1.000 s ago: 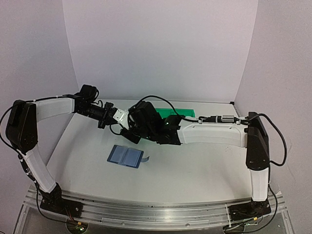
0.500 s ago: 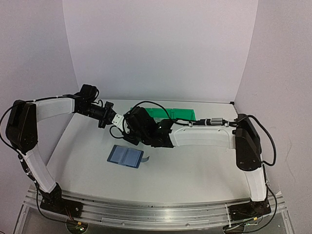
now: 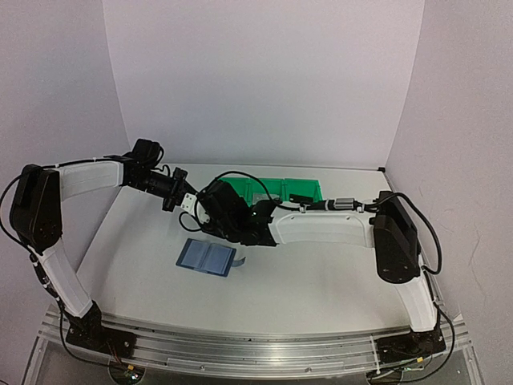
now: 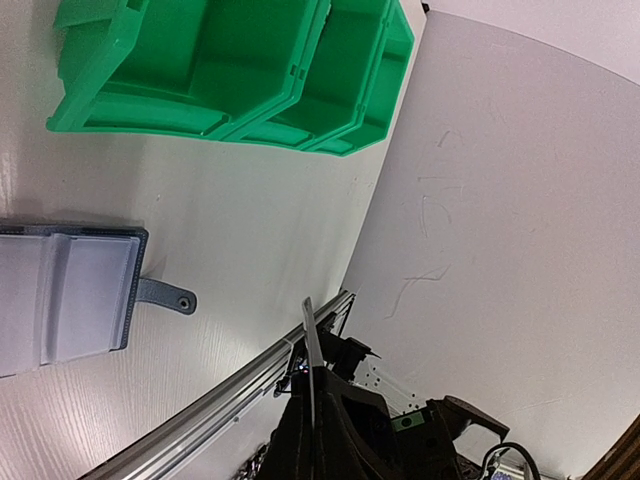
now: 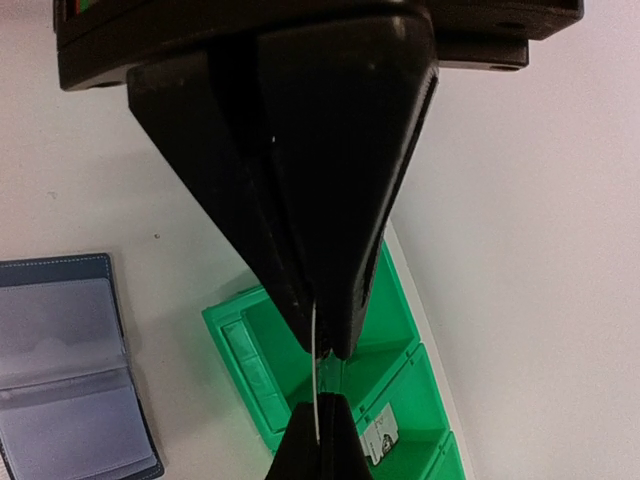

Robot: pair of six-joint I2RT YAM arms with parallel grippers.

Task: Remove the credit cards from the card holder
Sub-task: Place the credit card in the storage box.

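White tabletop point(image 3: 321, 277) w/ card holder point(image 3: 207, 257) lying open; L gripper point(image 4: 312, 398) & R gripper point(image 5: 318, 412) both clamping same credit card point(image 5: 316, 375) edge-on, above it.

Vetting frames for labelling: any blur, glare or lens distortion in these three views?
Top external: even light, no glare, soft shadows; left gripper and right gripper merge into a dark clump. Left wrist: sharp, but the table edge bows from the wide lens; card is an edge-on sliver. Right wrist: left gripper looms dark and soft; card holder and green bins behind are crisp.
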